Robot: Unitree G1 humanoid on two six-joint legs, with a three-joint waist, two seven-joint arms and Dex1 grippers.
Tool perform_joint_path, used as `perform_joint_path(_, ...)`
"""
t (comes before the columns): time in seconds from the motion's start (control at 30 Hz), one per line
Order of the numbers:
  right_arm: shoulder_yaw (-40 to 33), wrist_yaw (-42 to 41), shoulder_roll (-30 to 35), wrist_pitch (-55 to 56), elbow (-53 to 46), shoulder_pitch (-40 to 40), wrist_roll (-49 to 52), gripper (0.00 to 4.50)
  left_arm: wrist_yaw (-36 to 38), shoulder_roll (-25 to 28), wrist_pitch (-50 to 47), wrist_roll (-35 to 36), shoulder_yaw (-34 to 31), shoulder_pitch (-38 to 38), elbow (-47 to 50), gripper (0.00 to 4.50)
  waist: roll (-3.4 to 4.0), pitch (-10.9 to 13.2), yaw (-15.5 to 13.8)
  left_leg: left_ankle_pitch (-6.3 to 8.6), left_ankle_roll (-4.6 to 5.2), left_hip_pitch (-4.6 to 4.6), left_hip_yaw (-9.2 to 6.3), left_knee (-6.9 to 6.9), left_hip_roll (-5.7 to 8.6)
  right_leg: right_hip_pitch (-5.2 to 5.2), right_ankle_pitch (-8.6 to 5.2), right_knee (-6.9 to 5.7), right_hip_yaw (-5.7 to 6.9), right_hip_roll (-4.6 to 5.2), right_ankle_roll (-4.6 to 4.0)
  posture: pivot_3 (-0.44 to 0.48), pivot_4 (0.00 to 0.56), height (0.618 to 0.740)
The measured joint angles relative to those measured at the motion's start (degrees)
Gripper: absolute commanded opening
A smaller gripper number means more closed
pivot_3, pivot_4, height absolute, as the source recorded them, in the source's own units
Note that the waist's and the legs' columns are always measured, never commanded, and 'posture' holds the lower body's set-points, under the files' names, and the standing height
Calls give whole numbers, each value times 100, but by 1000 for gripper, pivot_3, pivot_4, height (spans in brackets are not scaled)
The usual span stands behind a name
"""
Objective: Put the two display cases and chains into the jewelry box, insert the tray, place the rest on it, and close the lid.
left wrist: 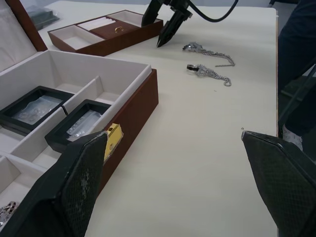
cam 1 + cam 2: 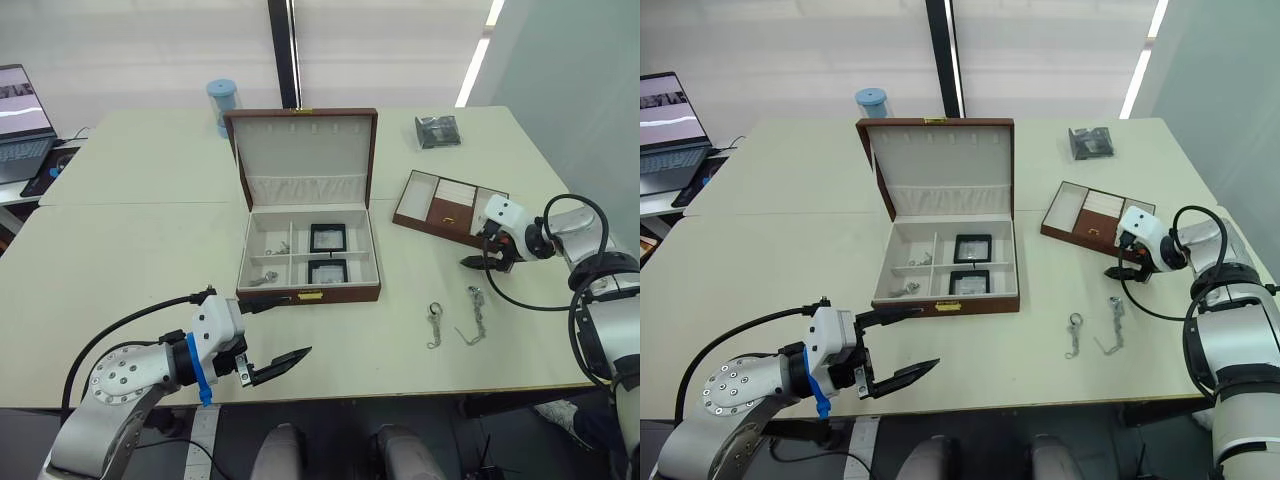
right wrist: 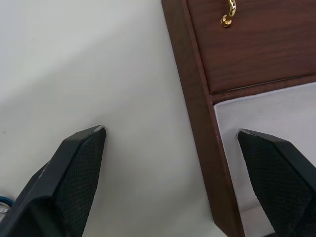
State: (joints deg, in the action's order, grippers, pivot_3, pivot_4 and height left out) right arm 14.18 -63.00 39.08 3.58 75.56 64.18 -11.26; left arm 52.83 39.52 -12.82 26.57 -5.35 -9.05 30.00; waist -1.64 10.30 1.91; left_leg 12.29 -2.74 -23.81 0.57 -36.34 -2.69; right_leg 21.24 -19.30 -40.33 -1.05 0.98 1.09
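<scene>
Jewelry box [image 2: 262, 247] open mid-tabletop [image 2: 130, 260], both display cases [image 2: 327, 237] inside. Tray [image 2: 447, 207] to its right. My right tool [image 2: 488, 256], fingers apart, straddles the tray's near wall: grip it level. Two chains [image 2: 471, 313] remain loose. Left tool [image 2: 268, 338] spread, empty.

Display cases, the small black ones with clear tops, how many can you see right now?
2. Both sit in the open jewelry box, in its right-hand compartments: the rear display case nearer the lid, the front display case nearer the gold clasp. No others are visible.
</scene>
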Motion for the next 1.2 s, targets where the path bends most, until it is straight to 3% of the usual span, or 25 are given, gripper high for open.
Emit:
perform_joint_path(0.03, -11, 7, -12, -1, 5, 0, -6, 3942, -15, 1, -29, 8, 0, 4, 37, 4500, 0, 0, 1, 0, 0, 0, 0, 0, 0, 0, 0, 0, 0, 0, 0, 0, 150, 740)
perform_joint_path(0.17, -124, 83, -76, -25, 19, 0, -102, 2587, -91, 2, -80, 15, -2, -3, 161, 4500, 1, -1, 1, 0, 0, 3, -1, -1, 0, -4, 0, -2, 1, 0, 0, 0, 150, 740)
perform_joint_path(0.53, -243, 128, -95, -60, 18, 8, -167, 25, -209, -3, -51, 15, -16, -145, 160, 4500, 1, -1, -2, 0, 0, 3, -2, -1, 0, -5, 0, -2, 2, 0, 0, 0, 150, 740)
perform_joint_path(1.2, -433, -523, 4, -567, -204, -5, -89, 8, -219, -237, 102, -57, 86, -23, -121, 4500, 10, 4, -10, 0, 0, 0, -1, -4, 4, -3, 0, -2, 2, 2, 0, 0, 150, 740)
